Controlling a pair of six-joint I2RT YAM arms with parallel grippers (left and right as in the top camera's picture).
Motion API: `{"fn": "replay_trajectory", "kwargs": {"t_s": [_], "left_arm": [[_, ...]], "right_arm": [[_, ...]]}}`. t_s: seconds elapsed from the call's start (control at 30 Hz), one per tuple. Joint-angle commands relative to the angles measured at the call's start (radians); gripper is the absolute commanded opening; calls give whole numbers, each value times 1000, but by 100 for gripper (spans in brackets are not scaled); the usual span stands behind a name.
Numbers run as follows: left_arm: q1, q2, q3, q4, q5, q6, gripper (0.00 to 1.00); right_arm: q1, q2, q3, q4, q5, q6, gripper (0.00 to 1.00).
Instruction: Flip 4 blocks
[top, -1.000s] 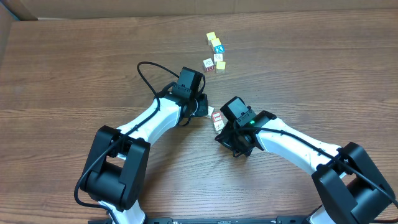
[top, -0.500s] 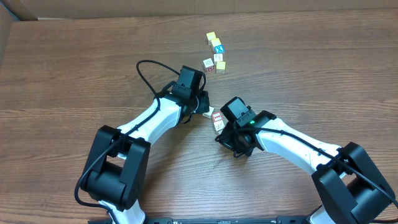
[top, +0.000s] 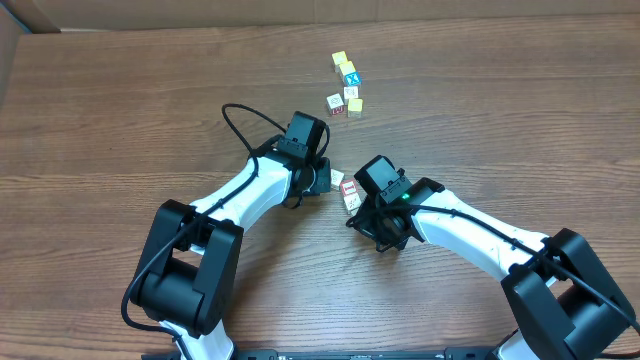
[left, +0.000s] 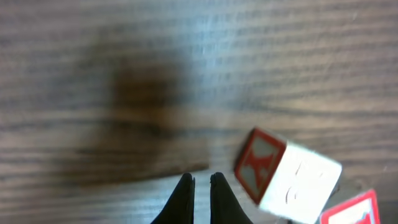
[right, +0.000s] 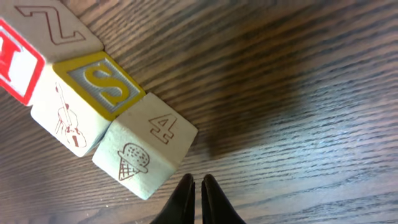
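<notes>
Surface: brown wood-grain table (top: 520, 110); two white-and-black arms (top: 250, 195) are angled in toward its middle.

Overhead, blocks: a tight knot of blocks (top: 349, 190) is seen at mid-table, between the two wrists. Printed faces cannot be read from this height.

Overhead, left gripper (top: 325, 180): set just left of the knot. Fingers are hidden under the wrist housing.

Overhead, right gripper (top: 358, 205): set just right of and below the knot. Fingers are likewise hidden.

Overhead, far cluster (top: 346, 85): loose cubes, some yellow-topped, one blue, lying well apart from both grippers toward the far edge.

Left wrist, left gripper (left: 200, 183): fingertips are pressed together with nothing between them, over bare wood.

Left wrist, X block (left: 283, 177): red-framed X face with white sides, tilted and blurred. It sits to the right of the fingertips, apart from them.

Left wrist, red-framed corner (left: 354, 208): part of another block, cut off at the lower right edge, just beside the X block.

Right wrist, right gripper (right: 196, 186): clenched with nothing gripped. The tips are just beside the lower corner of the 4 block.

Right wrist, 4 block (right: 146, 152): cream, with a numeral 4 on top and an ice-cream cone on the side.

Right wrist, S block (right: 87, 102): yellow-framed S on top and a violin on the side, touching the 4 block.

Right wrist, Z block (right: 50, 28): touching the S block, closing a diagonal row. A red-framed face is seen at the left edge; whose face it is cannot be told.
</notes>
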Motion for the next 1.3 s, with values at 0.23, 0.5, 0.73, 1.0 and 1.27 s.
{"fn": "replay_trajectory", "kwargs": {"t_s": [0.23, 0.5, 0.73, 1.0, 1.27], "left_arm": [[6, 19, 11, 30, 84, 0, 4], [5, 19, 11, 60, 81, -3, 4], [5, 19, 11, 89, 61, -28, 4], [3, 19, 11, 104, 61, -45, 4], [3, 19, 11, 133, 66, -49, 6]], "right_arm": [[5, -3, 10, 6, 26, -1, 8], [5, -2, 10, 6, 26, -1, 8], [5, -2, 10, 6, 26, -1, 8], [5, -3, 10, 7, 26, -1, 9], [5, -2, 10, 6, 26, -1, 9]]}}
